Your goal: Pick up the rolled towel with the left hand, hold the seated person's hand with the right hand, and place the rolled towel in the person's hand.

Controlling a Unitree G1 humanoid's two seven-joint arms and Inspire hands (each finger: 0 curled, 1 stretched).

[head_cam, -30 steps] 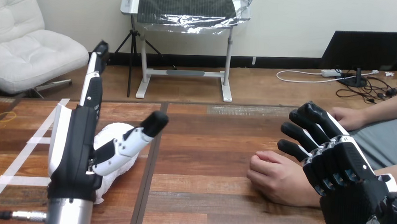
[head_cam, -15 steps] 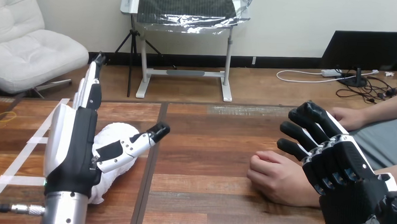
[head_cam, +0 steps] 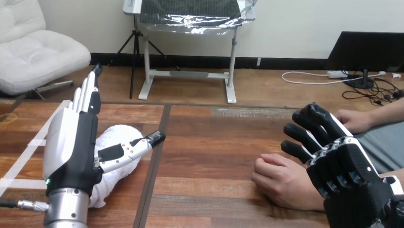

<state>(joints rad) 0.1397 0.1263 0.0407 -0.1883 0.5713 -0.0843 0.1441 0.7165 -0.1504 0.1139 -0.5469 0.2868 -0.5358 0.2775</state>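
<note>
Now, at the far left, white tape (head_cam: pixel 36 141) makes lines on the table (head_cam: pixel 209 144). Next comes the left hand (head_cam: pixel 69 145), standing up on its edge with its white back to the left. Its fingers (head_cam: pixel 89 92) are straight and close together, and they point away across the table. Its thumb (head_cam: pixel 133 149) sticks out to the right, so the hand is spread wide and grips nothing.

The towel (head_cam: pixel 117 134) is white and rolled up, and it lies on the table just right of that hand's palm, in the gap between fingers and thumb. The thumb reaches across the front of it (I cannot tell if it touches the towel). Part of the towel pokes out lower down, beside the wrist.

Past the bare middle of the table, the person's hand (head_cam: pixel 281 180) rests on the wood, curled into a loose fist. Just right of it is the right hand (head_cam: pixel 350 175), with its palm toward us. Its fingers (head_cam: pixel 303 133) are loose and a bit bent, pointing up and left, and they wrap around nothing. It covers the person's wrist, but I cannot tell if the two touch.

Farther back at the right, another hand of the person (head_cam: pixel 354 119) lies at the table's edge.
</note>
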